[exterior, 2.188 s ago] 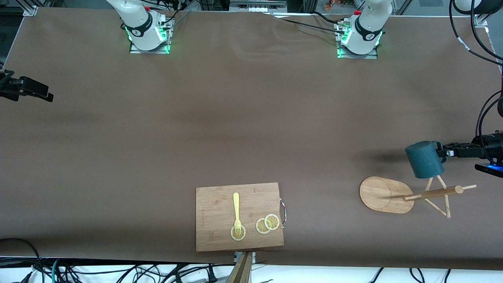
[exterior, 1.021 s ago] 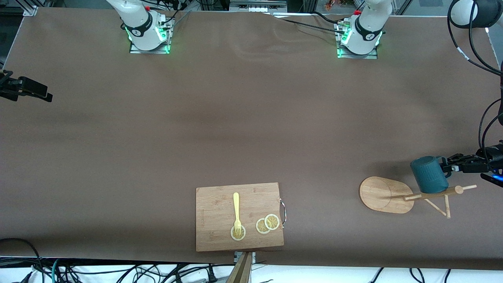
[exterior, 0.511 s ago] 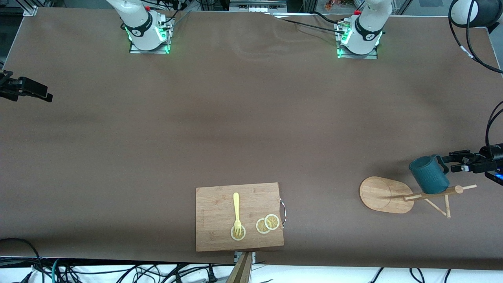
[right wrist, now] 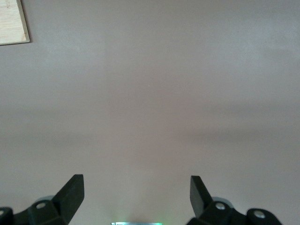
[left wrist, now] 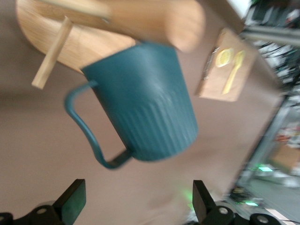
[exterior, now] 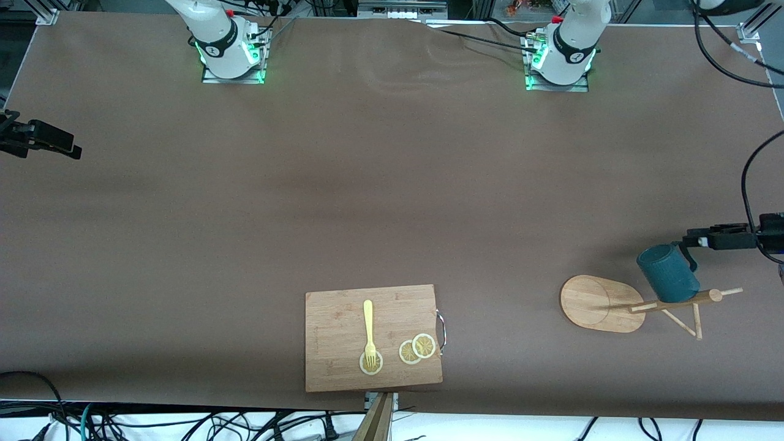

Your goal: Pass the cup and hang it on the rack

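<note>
The dark teal cup [exterior: 667, 274] hangs mouth-down over a peg of the light wooden rack [exterior: 672, 301], beside the rack's post, with nothing gripping it. My left gripper [exterior: 696, 239] hovers just off the cup's handle side, open and empty. In the left wrist view the cup [left wrist: 145, 103] and its handle [left wrist: 83, 125] sit clear of my left gripper [left wrist: 139, 206], below the rack's post [left wrist: 154, 18]. My right gripper [exterior: 64, 146] waits at the right arm's end of the table, open, and in its own view my right gripper [right wrist: 136, 197] is over bare table.
A rectangular wooden cutting board [exterior: 343, 361] lies near the front edge at mid-table, with a yellow fork [exterior: 369, 331] and lemon slices [exterior: 416, 349] on it. The rack's oval base [exterior: 588, 300] rests toward the left arm's end. Cables hang near that table end.
My left gripper opened, let go of the cup's handle and drew back from it. The cup stays hanging on the rack. The right arm has not moved.
</note>
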Robot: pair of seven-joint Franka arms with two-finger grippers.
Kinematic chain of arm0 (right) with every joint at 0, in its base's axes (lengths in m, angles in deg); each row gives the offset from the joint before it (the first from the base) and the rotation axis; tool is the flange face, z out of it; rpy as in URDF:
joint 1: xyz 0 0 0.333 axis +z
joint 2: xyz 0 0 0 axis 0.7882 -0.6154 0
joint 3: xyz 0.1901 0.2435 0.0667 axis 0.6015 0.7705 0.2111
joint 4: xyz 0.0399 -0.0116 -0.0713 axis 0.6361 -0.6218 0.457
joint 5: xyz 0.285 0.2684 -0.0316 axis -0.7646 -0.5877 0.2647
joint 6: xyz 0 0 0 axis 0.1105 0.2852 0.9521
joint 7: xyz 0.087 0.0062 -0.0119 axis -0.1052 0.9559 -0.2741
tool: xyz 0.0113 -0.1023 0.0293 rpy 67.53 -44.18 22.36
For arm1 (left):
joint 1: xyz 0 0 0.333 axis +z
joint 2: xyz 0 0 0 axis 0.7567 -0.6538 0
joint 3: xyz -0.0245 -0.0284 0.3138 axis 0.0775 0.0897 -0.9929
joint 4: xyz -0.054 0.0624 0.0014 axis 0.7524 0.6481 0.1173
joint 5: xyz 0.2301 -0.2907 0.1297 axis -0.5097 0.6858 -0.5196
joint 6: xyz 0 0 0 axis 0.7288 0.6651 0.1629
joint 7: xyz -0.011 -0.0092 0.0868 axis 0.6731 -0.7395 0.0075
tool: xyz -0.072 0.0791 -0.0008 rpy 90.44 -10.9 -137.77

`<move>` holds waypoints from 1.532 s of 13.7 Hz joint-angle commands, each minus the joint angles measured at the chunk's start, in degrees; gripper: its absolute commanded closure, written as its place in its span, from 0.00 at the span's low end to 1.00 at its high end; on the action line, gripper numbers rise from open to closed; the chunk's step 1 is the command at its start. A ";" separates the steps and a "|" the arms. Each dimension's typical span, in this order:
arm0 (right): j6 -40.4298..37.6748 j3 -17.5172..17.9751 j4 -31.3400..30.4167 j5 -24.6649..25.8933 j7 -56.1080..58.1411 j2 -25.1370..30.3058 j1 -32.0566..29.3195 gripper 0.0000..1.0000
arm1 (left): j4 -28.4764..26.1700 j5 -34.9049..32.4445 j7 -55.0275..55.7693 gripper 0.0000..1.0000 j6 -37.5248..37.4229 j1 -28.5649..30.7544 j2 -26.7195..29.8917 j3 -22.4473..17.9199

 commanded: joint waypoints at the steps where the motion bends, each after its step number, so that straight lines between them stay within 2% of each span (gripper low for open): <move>1: -0.49 0.19 1.54 0.41 0.88 -0.66 -0.39 0.00 | -2.08 -13.73 -0.03 0.00 -0.08 -7.16 7.78 -0.79; 4: -0.49 0.19 1.54 0.41 0.96 -0.66 -0.39 0.00 | -5.41 -26.14 0.14 0.00 0.19 -14.98 14.03 -0.79; 6: -0.40 0.19 1.54 0.41 0.96 -0.66 -0.39 0.00 | -8.57 -30.21 0.23 0.00 1.76 -17.81 17.90 -0.27; 10: -0.40 0.19 1.54 0.41 0.96 -0.75 -0.39 0.00 | -24.89 -35.31 -0.12 0.00 14.13 -17.82 29.67 5.08; 11: -0.40 0.19 1.54 0.41 0.96 -0.75 -0.39 0.00 | -27.54 -35.58 -0.82 0.00 15.82 -17.91 31.87 5.36; 13: -0.40 0.19 1.54 0.41 0.96 -0.75 -0.39 0.00 | -28.89 -35.68 -3.80 0.00 16.80 -20.18 34.43 3.97; 17: -0.40 0.19 1.54 0.41 0.96 -0.66 -0.39 0.00 | -28.01 -34.88 -2.94 0.00 16.45 -25.00 34.88 0.45; 21: -0.40 0.19 1.54 0.41 0.96 -0.75 -0.39 0.00 | -27.83 -32.60 -3.02 0.00 16.62 -25.64 35.06 -1.67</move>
